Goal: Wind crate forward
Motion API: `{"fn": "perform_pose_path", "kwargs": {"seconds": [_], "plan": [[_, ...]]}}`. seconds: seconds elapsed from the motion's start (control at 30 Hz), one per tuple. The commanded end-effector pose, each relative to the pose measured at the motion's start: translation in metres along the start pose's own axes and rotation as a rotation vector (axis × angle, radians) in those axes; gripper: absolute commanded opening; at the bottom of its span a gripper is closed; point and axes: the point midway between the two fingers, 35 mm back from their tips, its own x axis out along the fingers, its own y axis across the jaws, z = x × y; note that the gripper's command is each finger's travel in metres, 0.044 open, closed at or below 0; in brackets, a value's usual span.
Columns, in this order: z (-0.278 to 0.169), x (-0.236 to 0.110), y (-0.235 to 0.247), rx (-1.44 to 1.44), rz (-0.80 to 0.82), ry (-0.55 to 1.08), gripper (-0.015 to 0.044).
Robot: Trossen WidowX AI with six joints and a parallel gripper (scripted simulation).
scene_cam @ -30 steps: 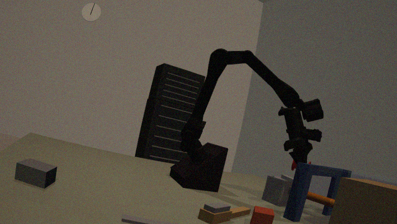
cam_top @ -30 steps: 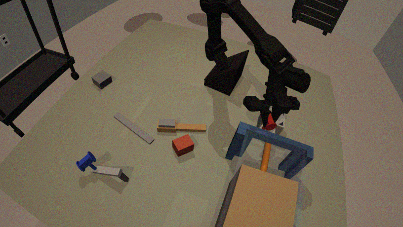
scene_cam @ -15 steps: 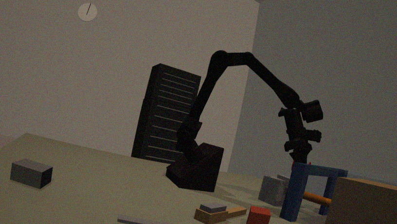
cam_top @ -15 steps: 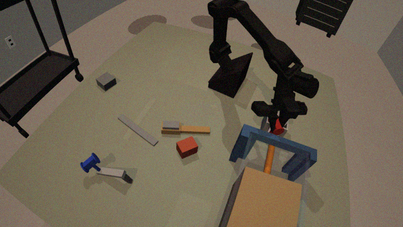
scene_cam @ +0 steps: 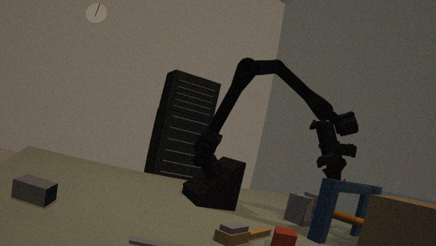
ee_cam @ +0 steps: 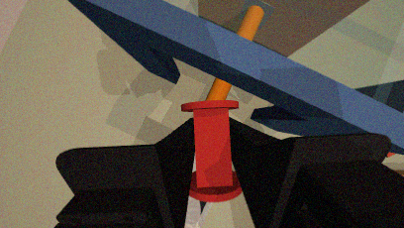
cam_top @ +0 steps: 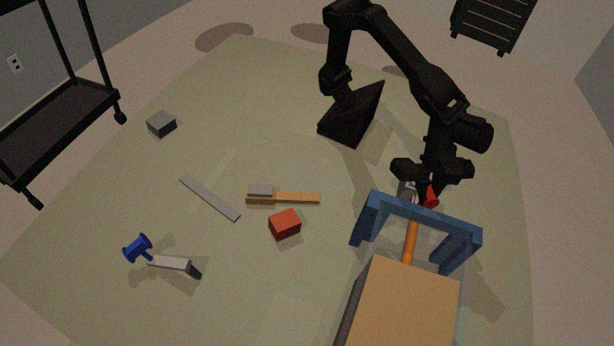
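Observation:
My gripper [cam_top: 430,194] [scene_cam: 333,174] [ee_cam: 209,122] is shut on the red knob of the winch handle [cam_top: 430,200] [ee_cam: 213,164]. It holds the knob upright over the grey winch [cam_top: 405,194] [scene_cam: 299,209], close against the back of the blue steel frame [cam_top: 423,214] [scene_cam: 325,207] [ee_cam: 277,69]. An orange strap [cam_top: 409,241] [scene_cam: 348,217] [ee_cam: 250,25] runs from the winch under the frame to the tan crate [cam_top: 404,305] [scene_cam: 396,223] [ee_cam: 297,20]. The crate sits flat, its front a little behind the frame's posts. The handle's key and the winch hole are hidden.
On the bench to the left lie a red block [cam_top: 284,223], a wooden brush [cam_top: 281,195], a grey strip [cam_top: 209,197], a grey block [cam_top: 161,123] and a blue-knobbed crank [cam_top: 159,256]. A black cart [cam_top: 51,116] stands off the bench at the left.

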Motion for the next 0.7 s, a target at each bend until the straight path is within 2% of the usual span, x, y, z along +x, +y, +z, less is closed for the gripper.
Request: {"fn": "perform_pose_path", "kwargs": {"seconds": [0.0,0.67], "plan": [[0.002,0.002,0.006,0.005,0.006,0.001,0.0],[0.009,0.005,0.025,0.005,0.007,0.0,0.0]]}}
